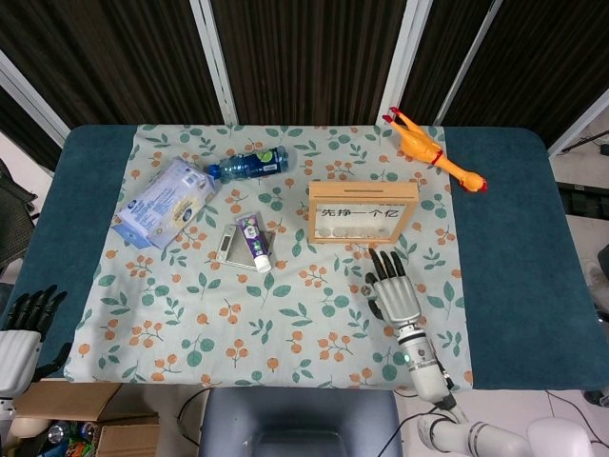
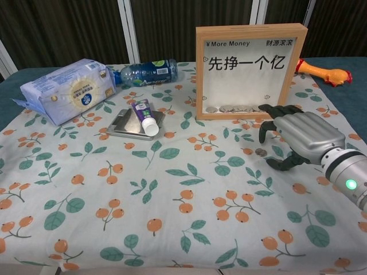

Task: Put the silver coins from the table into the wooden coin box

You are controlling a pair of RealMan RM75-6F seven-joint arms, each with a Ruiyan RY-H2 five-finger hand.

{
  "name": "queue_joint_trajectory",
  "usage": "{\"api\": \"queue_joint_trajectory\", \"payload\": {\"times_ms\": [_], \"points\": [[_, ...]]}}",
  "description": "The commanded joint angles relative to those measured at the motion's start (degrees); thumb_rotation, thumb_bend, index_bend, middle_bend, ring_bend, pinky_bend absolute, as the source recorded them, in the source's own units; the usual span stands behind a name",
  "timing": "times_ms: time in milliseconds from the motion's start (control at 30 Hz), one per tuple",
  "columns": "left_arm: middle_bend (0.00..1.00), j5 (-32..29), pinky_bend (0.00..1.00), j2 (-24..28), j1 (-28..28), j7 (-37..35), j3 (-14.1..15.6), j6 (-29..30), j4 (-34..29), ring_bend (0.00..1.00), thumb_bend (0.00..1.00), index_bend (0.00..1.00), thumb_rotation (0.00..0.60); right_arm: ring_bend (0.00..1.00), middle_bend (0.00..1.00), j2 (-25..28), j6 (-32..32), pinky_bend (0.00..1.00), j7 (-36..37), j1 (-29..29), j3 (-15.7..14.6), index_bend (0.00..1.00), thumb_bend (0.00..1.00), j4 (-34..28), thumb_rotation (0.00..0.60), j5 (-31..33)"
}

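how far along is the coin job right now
Done: a row of coins already lies in the bottom of the coin box. In hand: nothing; the right hand hovers open over a silver coin on the cloth, not gripping it. Left: pick up that coin and drop it in. The left hand sits idle off the table's edge.

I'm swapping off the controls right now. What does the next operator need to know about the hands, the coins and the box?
Right hand: holds nothing, fingers spread and curved downward over the cloth in front of the wooden coin box.
Left hand: open, idle at the table's near left edge.
One silver coin shows on the cloth by the right hand.
Done: some coins already lie inside the box.
Left: pick up that coin and put it into the box.
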Motion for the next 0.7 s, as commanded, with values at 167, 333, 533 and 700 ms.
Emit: {"api": "queue_joint_trajectory", "payload": {"times_ms": [167, 333, 533, 700], "points": [[0.0, 0.0, 0.0, 0.1, -0.1, -0.1, -0.1, 0.0, 0.0, 0.0, 0.36, 0.0, 0.6, 0.0, 0.0, -0.3, -0.6, 0.0, 0.1, 0.4, -0.1, 0.54, 0.43, 0.4, 0.6, 0.4], [0.0, -0.1, 0.0, 0.2, -0.1, -0.1, -0.1, -0.1, -0.1, 0.0, 0.36, 0.0, 0.6, 0.0, 0.0, -0.4, -0.9, 0.0, 0.2, 0.5, -0.5, 0.56, 0.43, 0.6, 0.6, 0.6], [0.0, -0.2, 0.0, 0.2, -0.1, -0.2, -0.1, -0.2, 0.0, 0.0, 0.36, 0.0, 0.6, 0.0, 0.0, -0.4, -0.9, 0.0, 0.2, 0.6, -0.6, 0.56, 0.43, 0.8, 0.6, 0.7], [0.0, -0.1, 0.0, 0.3, -0.1, -0.3, -0.1, -0.1, 0.0, 0.0, 0.36, 0.0, 0.6, 0.0, 0.0, -0.6, -1.2, 0.0, 0.0, 0.7, -0.7, 0.56, 0.43, 1.1, 0.6, 1.0]]}}
